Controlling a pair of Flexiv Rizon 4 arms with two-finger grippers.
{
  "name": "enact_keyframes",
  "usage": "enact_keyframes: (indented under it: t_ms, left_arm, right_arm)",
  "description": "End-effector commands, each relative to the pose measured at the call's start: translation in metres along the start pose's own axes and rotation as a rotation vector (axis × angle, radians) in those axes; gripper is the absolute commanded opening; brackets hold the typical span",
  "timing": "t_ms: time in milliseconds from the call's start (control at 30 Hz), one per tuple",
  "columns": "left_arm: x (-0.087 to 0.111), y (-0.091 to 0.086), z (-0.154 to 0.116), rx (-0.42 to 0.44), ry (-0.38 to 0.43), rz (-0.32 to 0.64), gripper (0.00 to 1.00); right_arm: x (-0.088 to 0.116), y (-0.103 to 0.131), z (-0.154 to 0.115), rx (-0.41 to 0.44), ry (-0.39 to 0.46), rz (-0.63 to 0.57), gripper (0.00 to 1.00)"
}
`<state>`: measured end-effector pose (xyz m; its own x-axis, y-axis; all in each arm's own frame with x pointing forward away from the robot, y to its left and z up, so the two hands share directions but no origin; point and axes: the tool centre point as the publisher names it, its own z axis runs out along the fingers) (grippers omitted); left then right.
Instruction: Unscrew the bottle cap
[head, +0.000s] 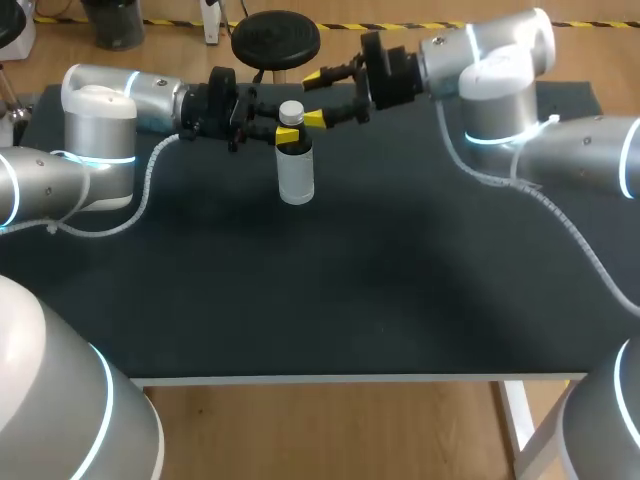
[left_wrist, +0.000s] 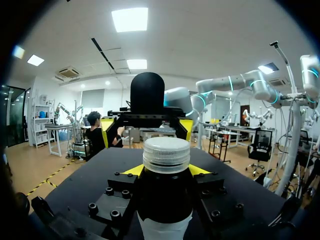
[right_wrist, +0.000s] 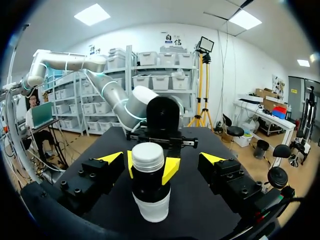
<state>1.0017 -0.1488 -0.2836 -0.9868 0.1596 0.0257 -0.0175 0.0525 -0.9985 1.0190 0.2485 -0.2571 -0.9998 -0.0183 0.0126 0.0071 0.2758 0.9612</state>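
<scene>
**Desk:** Where's the bottle?

**Op:** Upper middle of the head frame. A dark bottle with a white lower wrap (head: 296, 172) stands upright toward the far edge of the matte black surface (head: 400, 300). I can't tell whether its base actually rests on it. The ribbed white screw cap (head: 291, 110) is on the neck.

**Desk:** Left arm?

**Op:** It enters from the upper left of the frame. My left gripper (head: 289, 133) is clamped on the bottle's shoulder just under the cap, with a yellow tip pressed to each side. In its own wrist view the bottle (left_wrist: 165, 210) fills the space between the fingers, and the cap (left_wrist: 166, 154) stands just above the tips.

**Desk:** And the right?

**Op:** It enters from the upper right. My right gripper (head: 314, 98) is spread wide at about cap height, just beside the cap on its right-hand side in the head frame. In the right wrist view the bottle (right_wrist: 150, 195) sits ahead of the gripper (right_wrist: 162, 158), off-centre between its fingers, close to the left-hand one with a wide gap only on the right, but nothing is touching. The left gripper (right_wrist: 150, 167) faces it from beyond, pinching the neck below the cap (right_wrist: 147, 156).
</scene>
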Motion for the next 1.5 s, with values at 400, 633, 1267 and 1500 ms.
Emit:
enact_keyframes:
  t_ms: [400,633,1267,1500]
  left_arm:
    - [-0.001,0.001,0.000,0.002,0.002,0.000,0.00]
    - [-0.001,0.001,0.000,0.002,0.002,0.000,0.00]
    - [-0.001,0.001,0.000,0.002,0.002,0.000,0.00]
    - [-0.001,0.001,0.000,0.002,0.002,0.000,0.00]
  right_arm:
    - [0.013,0.008,0.009,-0.014,0.014,0.009,1.00]
    - [0.019,0.010,0.014,-0.034,-0.001,0.013,1.00]
    - [0.017,0.009,0.027,-0.041,0.007,0.020,1.00]
    - [0.015,0.010,0.029,-0.044,0.006,0.016,1.00]
